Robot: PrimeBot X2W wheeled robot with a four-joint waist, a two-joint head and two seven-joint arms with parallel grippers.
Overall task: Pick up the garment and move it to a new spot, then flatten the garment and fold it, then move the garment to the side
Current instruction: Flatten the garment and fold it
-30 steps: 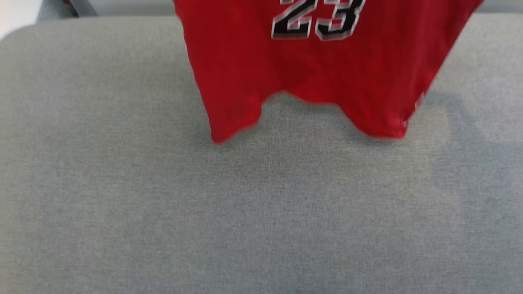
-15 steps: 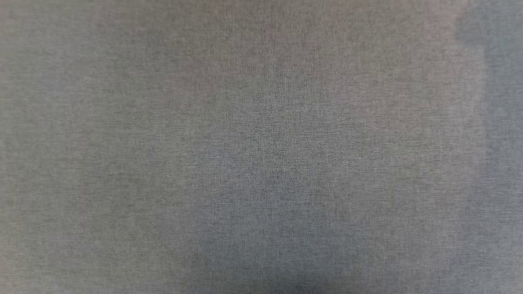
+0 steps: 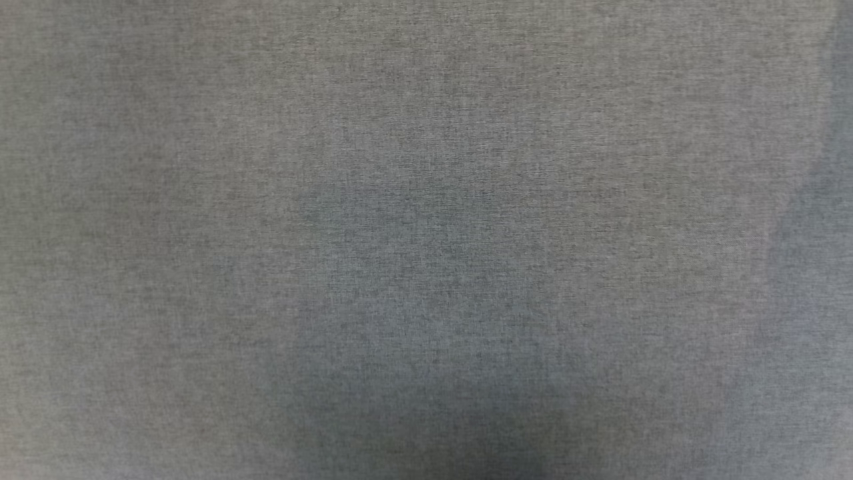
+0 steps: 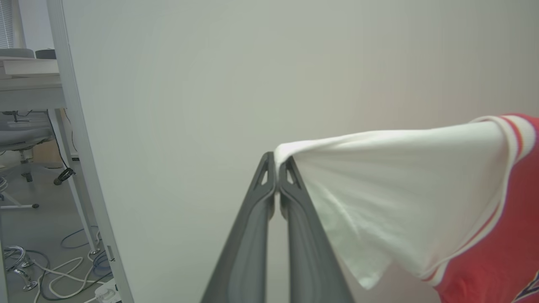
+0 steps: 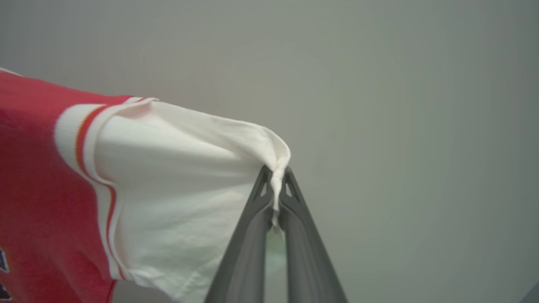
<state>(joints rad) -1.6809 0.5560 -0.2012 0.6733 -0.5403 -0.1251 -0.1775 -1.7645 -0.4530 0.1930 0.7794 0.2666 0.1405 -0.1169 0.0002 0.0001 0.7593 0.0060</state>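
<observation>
Fabric is pinched at two places: the garment (image 4: pixel 501 235) hangs in the air between two grippers, each clamped on one of its two white sleeves. In the left wrist view the left gripper (image 4: pixel 277 165) has both dark fingers (image 4: pixel 248 244) pressed together at the tips, with the edge of one sleeve (image 4: pixel 400 176) caught between them. That sleeve stretches off to the view's right, where one band of red-white striped trim (image 4: pixel 516 139) meets the red body. In the right wrist view the right gripper (image 5: pixel 276 173) is likewise closed, with a twisted fold of the other sleeve (image 5: pixel 181 181) squeezed between its two fingers (image 5: pixel 307 252). Here the cloth runs to the view's left, to a second striped band (image 5: pixel 80 139) and the red body. Both sleeves are drawn tight along the top and sag below the grip. Behind the left gripper stands one pale panel (image 4: pixel 189 92); past its edge are one desk (image 4: pixel 29 80), one chair (image 4: pixel 21 136) and several cables (image 4: pixel 63 269) loose on the floor (image 4: pixel 42 223). The head view looks down on one grey cloth surface (image 3: pixel 426 133), with one soft shadow (image 3: pixel 426 373) across its lower middle.
</observation>
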